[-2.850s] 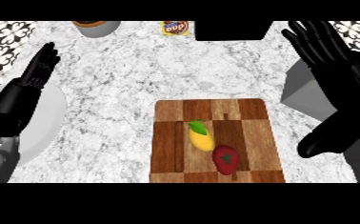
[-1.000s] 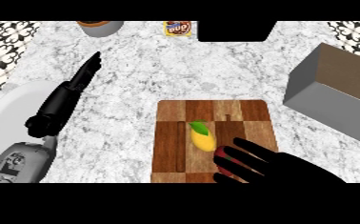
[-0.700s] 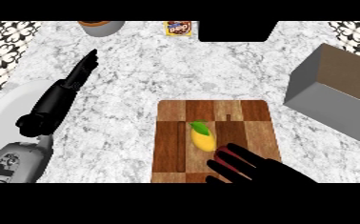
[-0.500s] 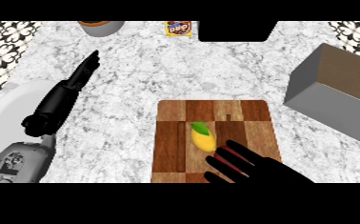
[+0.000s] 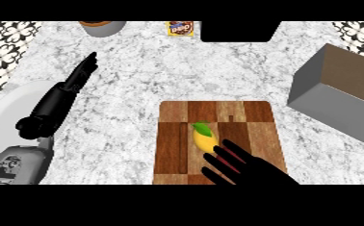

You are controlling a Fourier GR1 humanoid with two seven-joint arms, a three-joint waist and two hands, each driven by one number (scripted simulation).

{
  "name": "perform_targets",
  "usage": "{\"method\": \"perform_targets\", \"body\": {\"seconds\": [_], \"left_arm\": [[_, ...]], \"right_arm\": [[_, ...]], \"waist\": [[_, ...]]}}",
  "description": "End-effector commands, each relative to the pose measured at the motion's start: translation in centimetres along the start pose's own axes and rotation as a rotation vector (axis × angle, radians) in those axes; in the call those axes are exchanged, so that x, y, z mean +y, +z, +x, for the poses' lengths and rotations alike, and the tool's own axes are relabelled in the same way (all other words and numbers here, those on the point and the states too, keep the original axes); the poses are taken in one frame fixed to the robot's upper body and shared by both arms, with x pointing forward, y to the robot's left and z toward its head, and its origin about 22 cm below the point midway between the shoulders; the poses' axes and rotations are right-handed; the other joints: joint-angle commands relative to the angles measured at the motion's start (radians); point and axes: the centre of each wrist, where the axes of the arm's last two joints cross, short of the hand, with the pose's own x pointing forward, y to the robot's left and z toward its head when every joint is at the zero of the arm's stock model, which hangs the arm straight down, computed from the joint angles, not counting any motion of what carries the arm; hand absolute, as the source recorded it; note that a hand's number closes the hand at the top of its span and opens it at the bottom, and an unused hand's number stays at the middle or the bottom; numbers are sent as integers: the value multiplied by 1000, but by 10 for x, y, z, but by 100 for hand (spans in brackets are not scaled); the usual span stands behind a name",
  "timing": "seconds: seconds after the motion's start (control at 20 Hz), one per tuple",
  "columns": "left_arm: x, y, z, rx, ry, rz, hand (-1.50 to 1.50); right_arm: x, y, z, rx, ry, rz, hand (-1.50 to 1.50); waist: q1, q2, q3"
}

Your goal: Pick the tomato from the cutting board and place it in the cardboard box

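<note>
The wooden cutting board (image 5: pixel 213 114) lies at the lower middle of the counter. The red tomato (image 5: pixel 227 159) sits on its near right part and shows only as thin red slivers between the fingers of my right hand (image 5: pixel 249 168). That hand lies over it with fingers spread and fairly straight, pointing up-left. A yellow fruit with a green leaf (image 5: pixel 203 138) lies just left of those fingertips. The grey cardboard box (image 5: pixel 331 93) stands at the right edge, its opening facing up-right. My left hand (image 5: pixel 62 97) lies far left, fingers straight, holding nothing.
A grey bowl (image 5: pixel 99 27), a snack packet (image 5: pixel 180 29) and a black object (image 5: pixel 238 31) line the far edge. A white round plate (image 5: pixel 16 106) lies under my left forearm. Bare marble counter separates the board from the box.
Both hands came down from their raised positions at the sides. My right hand moved over the tomato and has since settled slightly lower-left on it. The left hand barely shifted.
</note>
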Motion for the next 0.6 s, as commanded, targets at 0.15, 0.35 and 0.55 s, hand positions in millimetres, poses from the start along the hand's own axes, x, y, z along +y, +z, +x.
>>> {"method": "perform_targets", "body": {"seconds": [0.15,0.35,0.55], "left_arm": [[-9,-3,-12,2,0,-7,0],[5,4,-2,1,-10,0,0],[-4,-13,-6,-2,-7,15,0]], "right_arm": [[14,-23,-14,36,35,-2,-150],[15,-30,-10,22,23,24,-150],[27,-51,-16,-3,-2,38,-150]], "waist": [[0,1,0],[2,0,0],[1,1,0]]}}
